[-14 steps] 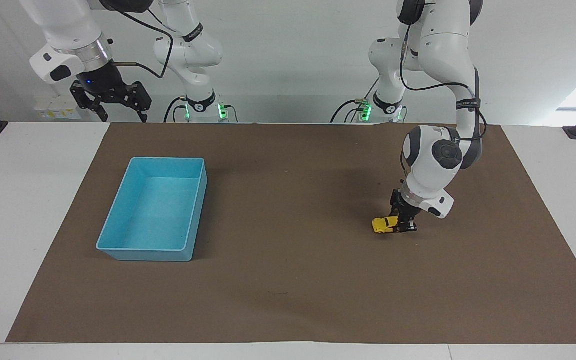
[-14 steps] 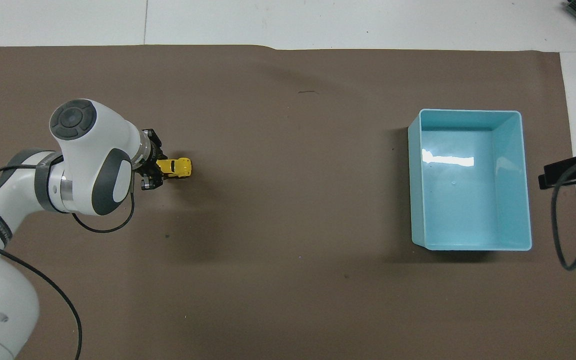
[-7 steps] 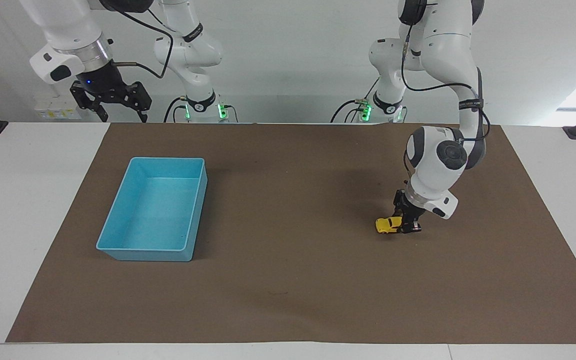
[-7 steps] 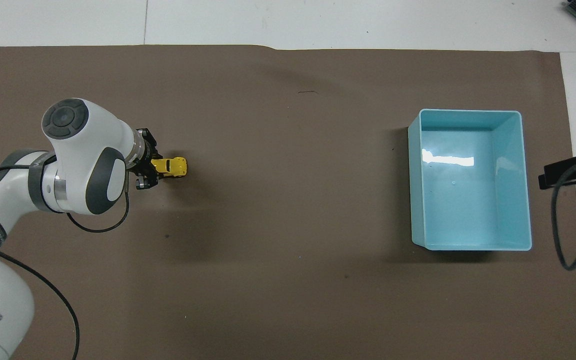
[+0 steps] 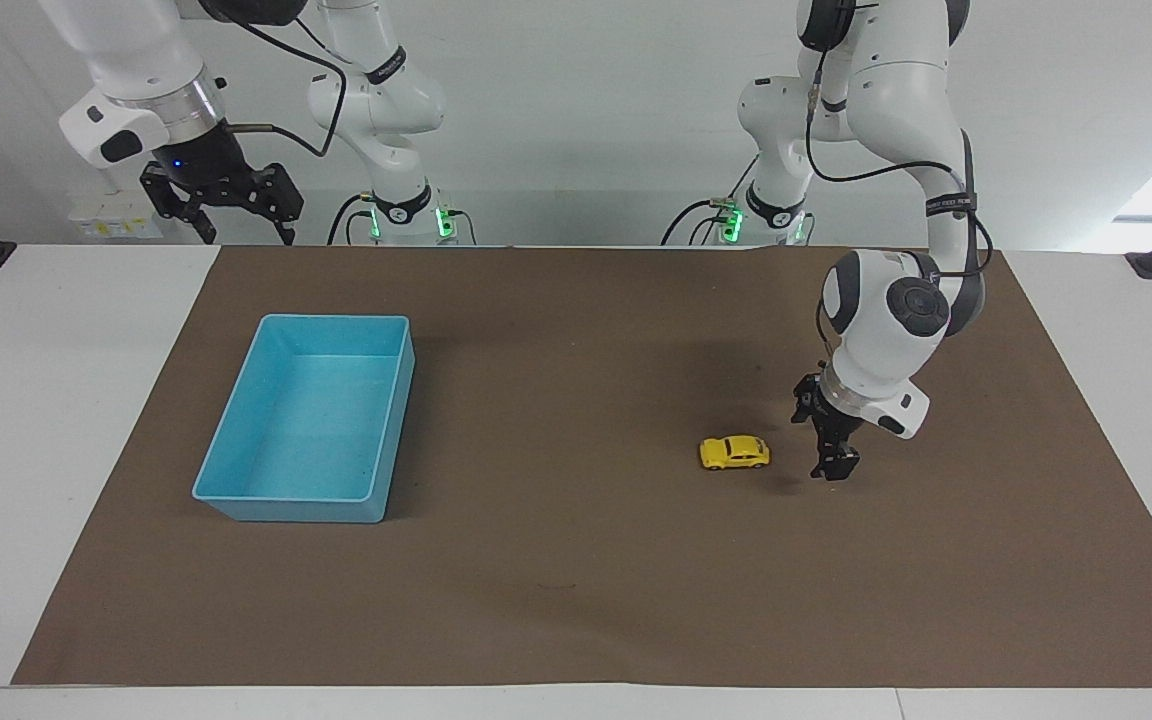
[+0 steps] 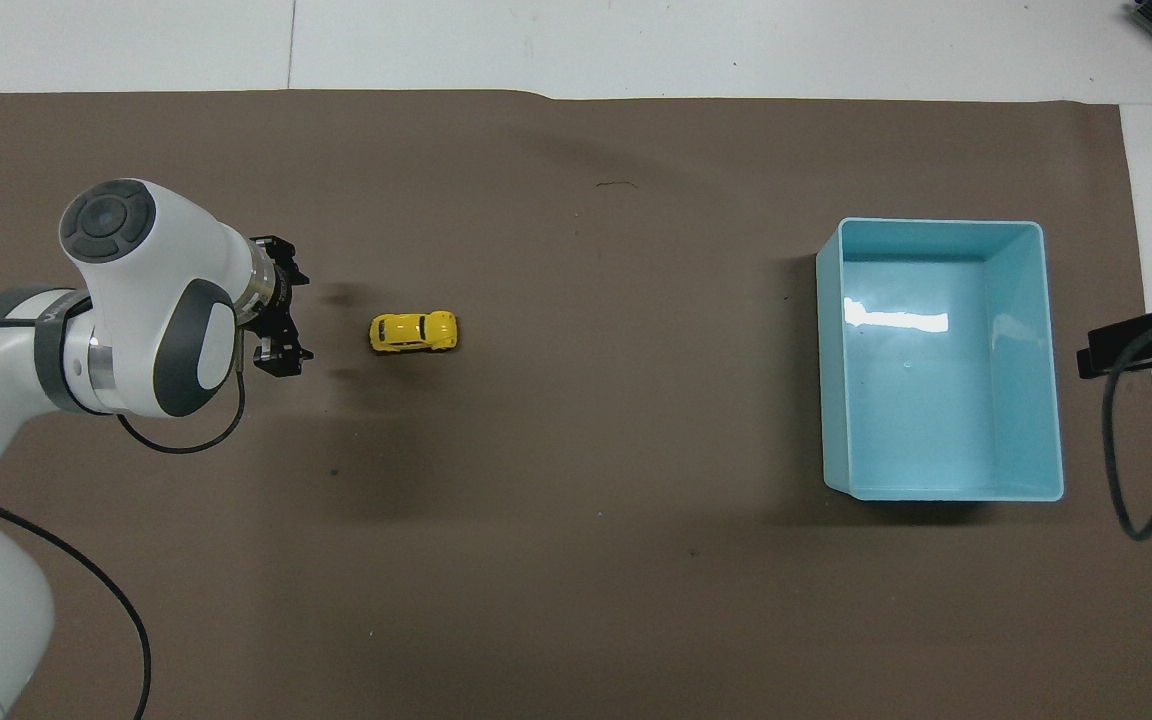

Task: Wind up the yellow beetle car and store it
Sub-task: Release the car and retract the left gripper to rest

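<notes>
- The yellow beetle car [image 5: 735, 452] stands free on the brown mat [image 5: 576, 600], well apart from the blue bin [image 5: 236, 495].
- The left claw [image 5: 833, 440], released, hovers just beside the car; winding looks done.
- Next: regrasp and carry to the bin.
- The right claw [image 5: 221, 205], open, waits above the table's edge near the bin; nothing blocks the path.
</notes>
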`<action>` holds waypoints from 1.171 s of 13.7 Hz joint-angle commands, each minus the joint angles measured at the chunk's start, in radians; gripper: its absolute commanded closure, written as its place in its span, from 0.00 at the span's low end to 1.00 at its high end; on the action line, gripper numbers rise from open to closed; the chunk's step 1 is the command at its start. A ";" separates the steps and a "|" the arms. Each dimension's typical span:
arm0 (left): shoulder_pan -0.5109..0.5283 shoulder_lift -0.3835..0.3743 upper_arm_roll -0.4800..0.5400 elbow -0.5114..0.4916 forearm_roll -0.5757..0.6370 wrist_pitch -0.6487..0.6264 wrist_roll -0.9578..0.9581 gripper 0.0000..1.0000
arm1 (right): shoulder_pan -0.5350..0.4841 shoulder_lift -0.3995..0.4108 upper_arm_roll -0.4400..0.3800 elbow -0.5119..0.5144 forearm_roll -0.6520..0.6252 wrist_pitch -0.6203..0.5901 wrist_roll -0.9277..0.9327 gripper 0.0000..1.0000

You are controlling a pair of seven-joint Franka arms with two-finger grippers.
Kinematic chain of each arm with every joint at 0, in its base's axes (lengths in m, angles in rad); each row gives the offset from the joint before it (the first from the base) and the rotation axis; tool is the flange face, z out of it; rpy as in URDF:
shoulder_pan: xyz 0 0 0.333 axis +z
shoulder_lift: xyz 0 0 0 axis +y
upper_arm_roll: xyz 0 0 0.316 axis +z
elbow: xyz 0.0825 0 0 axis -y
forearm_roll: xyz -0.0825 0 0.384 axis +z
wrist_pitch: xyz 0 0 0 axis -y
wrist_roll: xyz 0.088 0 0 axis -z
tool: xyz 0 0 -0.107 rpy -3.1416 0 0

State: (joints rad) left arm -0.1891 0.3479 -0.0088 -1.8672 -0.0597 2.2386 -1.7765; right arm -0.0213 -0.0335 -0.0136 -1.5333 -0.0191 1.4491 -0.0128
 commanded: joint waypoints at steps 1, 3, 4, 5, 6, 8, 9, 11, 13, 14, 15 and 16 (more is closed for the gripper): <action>0.014 -0.012 -0.008 0.006 0.004 -0.027 0.011 0.00 | -0.020 -0.008 0.014 0.001 0.015 -0.009 0.004 0.00; 0.013 -0.016 -0.010 0.011 0.003 -0.028 0.006 0.00 | -0.020 -0.008 0.014 0.001 0.016 -0.010 0.004 0.00; 0.011 -0.021 -0.010 0.013 0.003 -0.030 0.002 0.00 | -0.020 -0.008 0.014 0.001 0.015 -0.010 0.004 0.00; 0.007 -0.026 -0.011 0.014 0.003 -0.037 -0.001 0.00 | -0.020 -0.008 0.014 0.001 0.015 -0.009 0.004 0.00; 0.004 -0.027 -0.011 0.028 0.003 -0.046 -0.006 0.00 | -0.020 -0.008 0.014 0.001 0.015 -0.010 0.004 0.00; 0.000 -0.033 -0.017 0.065 0.001 -0.083 -0.038 0.00 | -0.019 -0.008 0.014 0.001 0.016 -0.010 0.004 0.00; -0.001 -0.036 -0.020 0.089 0.001 -0.111 -0.055 0.00 | -0.020 -0.008 0.014 0.002 0.015 -0.010 0.004 0.00; -0.001 -0.053 -0.040 0.135 0.000 -0.164 -0.061 0.00 | -0.020 -0.008 0.014 0.001 0.016 -0.009 0.004 0.00; -0.003 -0.085 -0.056 0.166 0.000 -0.195 -0.064 0.00 | -0.020 -0.008 0.014 0.001 0.015 -0.010 0.004 0.00; -0.003 -0.108 -0.059 0.168 0.000 -0.198 -0.064 0.00 | -0.020 -0.008 0.014 0.002 0.015 -0.009 0.004 0.00; -0.003 -0.140 -0.057 0.168 -0.002 -0.200 -0.063 0.00 | -0.020 -0.008 0.014 0.002 0.015 -0.009 0.004 0.00; -0.001 -0.176 -0.057 0.168 -0.006 -0.215 -0.060 0.00 | -0.020 -0.008 0.014 0.002 0.016 -0.010 0.004 0.00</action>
State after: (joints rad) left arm -0.1904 0.2392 -0.0692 -1.6941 -0.0597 2.0668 -1.8294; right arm -0.0213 -0.0335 -0.0136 -1.5333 -0.0191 1.4491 -0.0128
